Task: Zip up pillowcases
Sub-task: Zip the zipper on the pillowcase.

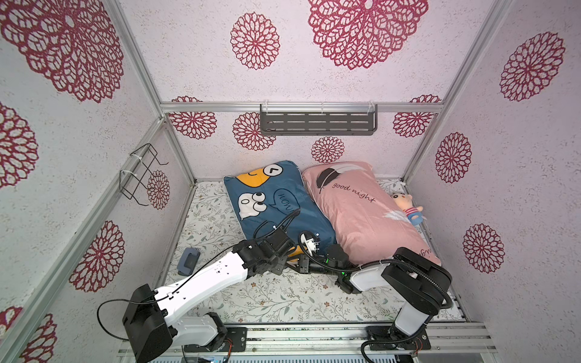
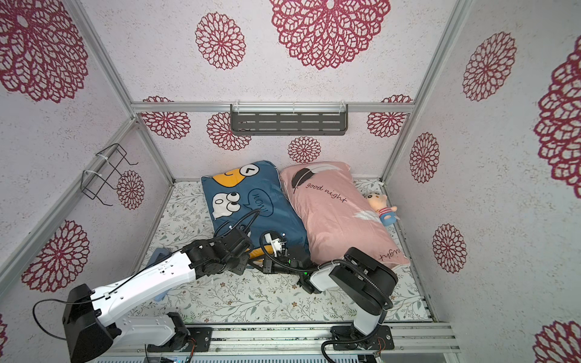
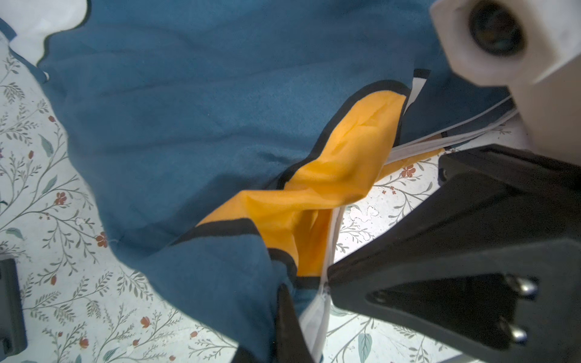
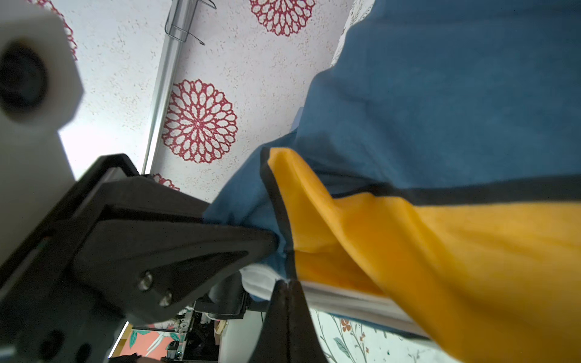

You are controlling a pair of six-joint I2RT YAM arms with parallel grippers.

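Item: blue pillowcase [image 1: 276, 201], which lay on the floral sheet [image 1: 273, 298] with its near end bunched. At that end my left gripper [image 3: 284, 295] was clamped on the blue corner. My right gripper [image 4: 287, 287], just beside it, pinched the case's white zipper edge. The pink pillowcase [image 1: 355, 217] touched the blue one's long side

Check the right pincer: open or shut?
Shut: the right pincer clamps bunched edge fabric of the blue pillowcase between its tips.
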